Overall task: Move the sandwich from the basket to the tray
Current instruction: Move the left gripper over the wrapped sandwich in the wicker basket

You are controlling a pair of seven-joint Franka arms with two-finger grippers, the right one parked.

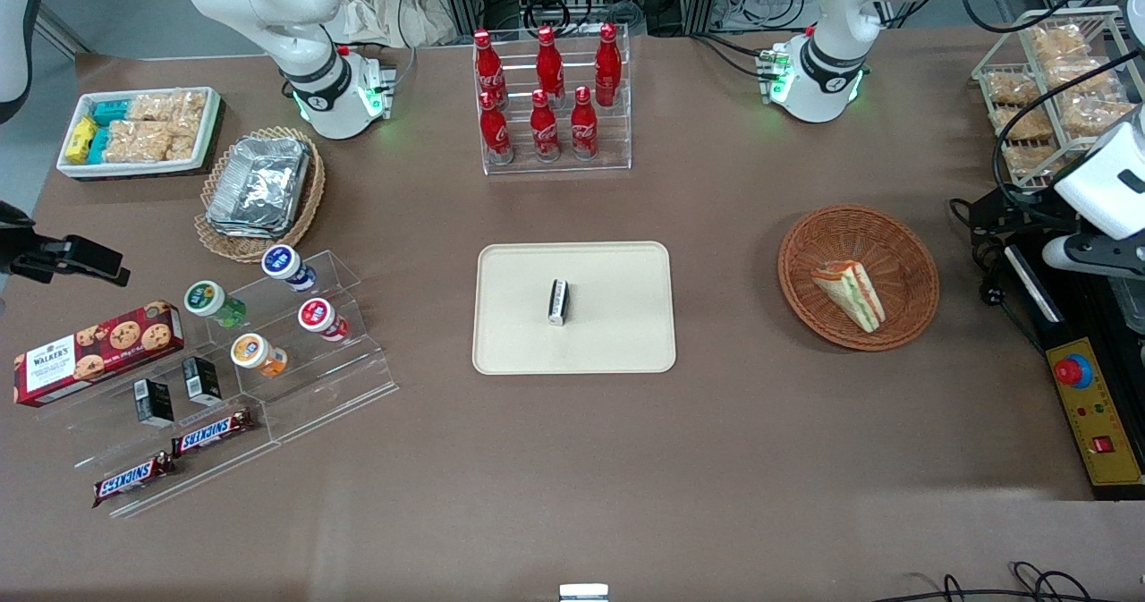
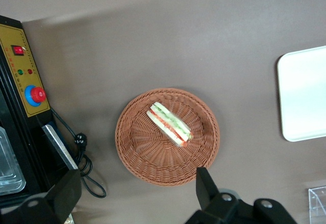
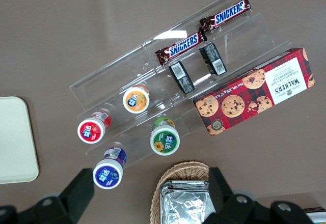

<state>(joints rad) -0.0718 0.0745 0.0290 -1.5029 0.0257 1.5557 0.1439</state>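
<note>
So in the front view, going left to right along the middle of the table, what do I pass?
Acrylic step rack → tray with a small dark pack → basket holding the sandwich → end effector, above the table's edge.

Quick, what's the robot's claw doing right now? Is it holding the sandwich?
Gripper: open and empty, hanging above the basket; the sandwich lies in the basket, untouched.

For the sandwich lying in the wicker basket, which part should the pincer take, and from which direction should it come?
Probably from straight above. The sandwich lies on its side in the shallow wicker basket, clear of the rim, so the walls block a sideways approach. Closing across its two long bread faces at mid-length looks safest, since the wedge narrows toward its tip. The open pincer hangs high above the basket.
</note>
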